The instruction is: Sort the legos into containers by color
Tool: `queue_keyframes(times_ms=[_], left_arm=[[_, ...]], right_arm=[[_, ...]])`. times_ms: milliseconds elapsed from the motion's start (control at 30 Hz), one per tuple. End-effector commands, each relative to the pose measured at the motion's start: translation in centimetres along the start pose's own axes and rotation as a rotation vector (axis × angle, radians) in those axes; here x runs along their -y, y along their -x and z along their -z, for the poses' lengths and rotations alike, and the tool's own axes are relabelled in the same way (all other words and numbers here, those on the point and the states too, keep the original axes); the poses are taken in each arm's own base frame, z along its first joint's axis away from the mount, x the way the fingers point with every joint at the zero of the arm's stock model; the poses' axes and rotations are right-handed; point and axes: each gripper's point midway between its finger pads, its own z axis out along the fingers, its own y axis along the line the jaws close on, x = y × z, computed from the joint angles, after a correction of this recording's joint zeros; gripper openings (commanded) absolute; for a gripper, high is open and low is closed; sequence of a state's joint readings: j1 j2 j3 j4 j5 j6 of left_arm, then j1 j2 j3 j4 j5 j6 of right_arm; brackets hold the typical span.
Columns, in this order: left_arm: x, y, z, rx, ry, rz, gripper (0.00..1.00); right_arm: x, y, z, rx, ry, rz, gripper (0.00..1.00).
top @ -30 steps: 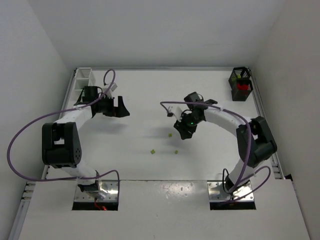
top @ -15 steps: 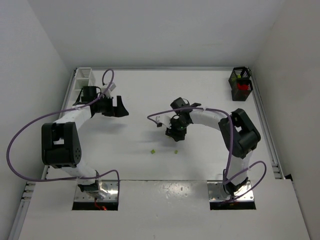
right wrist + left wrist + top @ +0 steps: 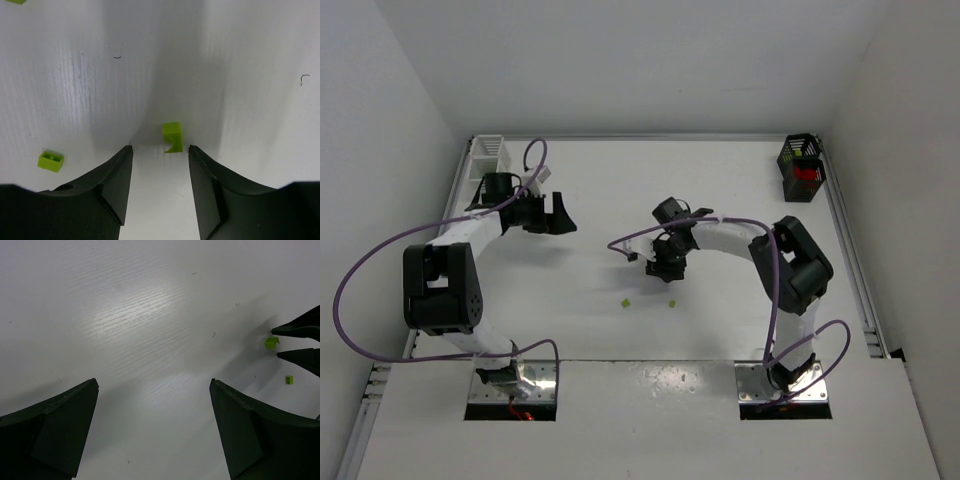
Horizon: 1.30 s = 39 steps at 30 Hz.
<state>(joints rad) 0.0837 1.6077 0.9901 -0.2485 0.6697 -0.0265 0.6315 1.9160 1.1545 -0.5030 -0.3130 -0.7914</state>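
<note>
Bracketing lime brick mid-table: right gripper part open, nothing clasped, brick at mouth of gap, slightly off-centre. Left gripper spread, empty, well apart to left; right arm far nearer.

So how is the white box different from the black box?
The white bin sits in the far left corner, while the black bin sits in the far right corner. The black bin shows red legos inside; nothing coloured shows inside the white bin from the top view. Both are small and open on top.
</note>
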Motion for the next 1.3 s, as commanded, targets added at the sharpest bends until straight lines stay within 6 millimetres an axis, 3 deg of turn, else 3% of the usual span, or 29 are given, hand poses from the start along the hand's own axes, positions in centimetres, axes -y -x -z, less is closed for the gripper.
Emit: queue_keyframes(times_ms=[0,233,467,733,833,900,1000,1167,1200,1233,1267], left_arm=[[-0.3,1.8,0.4,0.043,-0.011,-0.033,1.0],[-0.3,1.6,0.3,0.036,-0.021,-0.036,1.0],[-0.6,1.6,0.4,0.04,-0.015,-0.031,1.0],[-0.6,1.2,0.4,0.033,-0.015,-0.025,1.0],[-0.7,0.8,0.3,0.025,-0.016,-0.018,1.0],[-0.5,1.0,0.5,0.033,-0.015,-0.025,1.0],[-0.8,0.7,0.6,0.03,-0.009,-0.014,1.0],[-0.7,0.9,0.8,0.037,-0.009,-0.02,1.0],[-0.7,0.9,0.8,0.037,-0.009,-0.02,1.0],[-0.7,0.9,0.8,0.037,-0.009,-0.02,1.0],[-0.7,0.9,0.8,0.037,-0.009,-0.02,1.0]], right_arm=[[0.9,1.6,-0.3,0.038,-0.018,0.062,0.49],[0.8,2.2,-0.9,0.04,-0.011,0.079,0.49],[1.1,2.4,-1.1,0.044,-0.017,0.072,0.39],[1.3,2.6,-1.3,0.05,-0.023,0.054,0.16],[1.7,2.6,-0.3,0.064,-0.047,-0.042,0.09],[3.6,3.3,1.7,0.094,-0.108,-0.147,0.06],[6.7,2.6,5.2,0.145,-0.239,-0.308,0.02],[12.4,-2.2,11.2,0.171,-0.477,-0.526,0.0],[14.3,-4.4,13.1,0.18,-0.543,-0.581,0.0],[15.6,-5.2,14.4,0.191,-0.59,-0.607,0.0],[17.0,-7.8,16.3,0.189,-0.657,-0.677,0.0]])
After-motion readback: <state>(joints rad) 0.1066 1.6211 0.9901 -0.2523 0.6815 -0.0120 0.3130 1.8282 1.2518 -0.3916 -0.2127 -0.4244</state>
